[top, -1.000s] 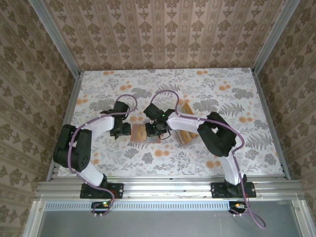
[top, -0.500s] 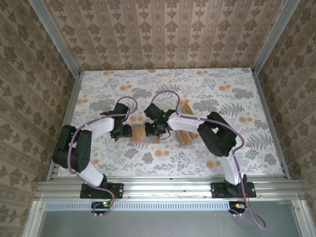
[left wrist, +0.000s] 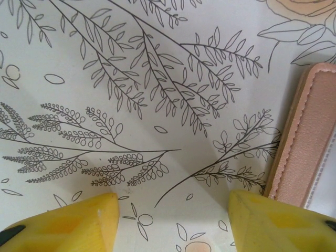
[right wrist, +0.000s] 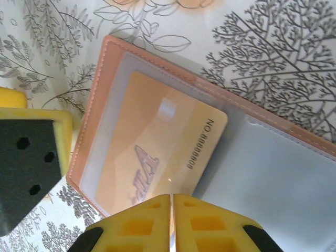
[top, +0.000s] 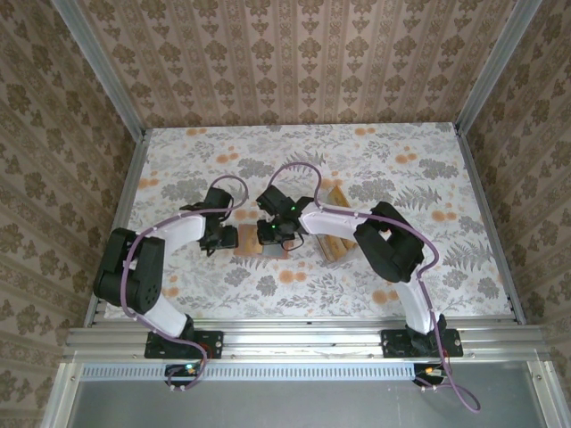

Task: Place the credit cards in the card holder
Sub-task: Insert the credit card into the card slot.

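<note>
1. Right gripper [right wrist: 171, 203]: its jaws are pressed together with only a hairline between them, at the 6 o'clock edge of the open card holder [right wrist: 273, 173]. I cannot tell if they pinch anything.
2. One credit card [right wrist: 157, 152] lies under the holder's clear pocket, at 12 o'clock from those fingertips.
3. Left gripper [left wrist: 170, 223]: its jaws are spread wide and empty, and its right finger is at the holder's stitched edge, at 3 o'clock.
4. Loose credit cards [top: 337, 194] lie at 3 o'clock of the holder, partly under the right arm, on the flowered table [top: 401, 160].

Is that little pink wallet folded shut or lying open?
Open: the card holder lies spread flat, inside facing up, with one credit card showing under its clear plastic.
</note>
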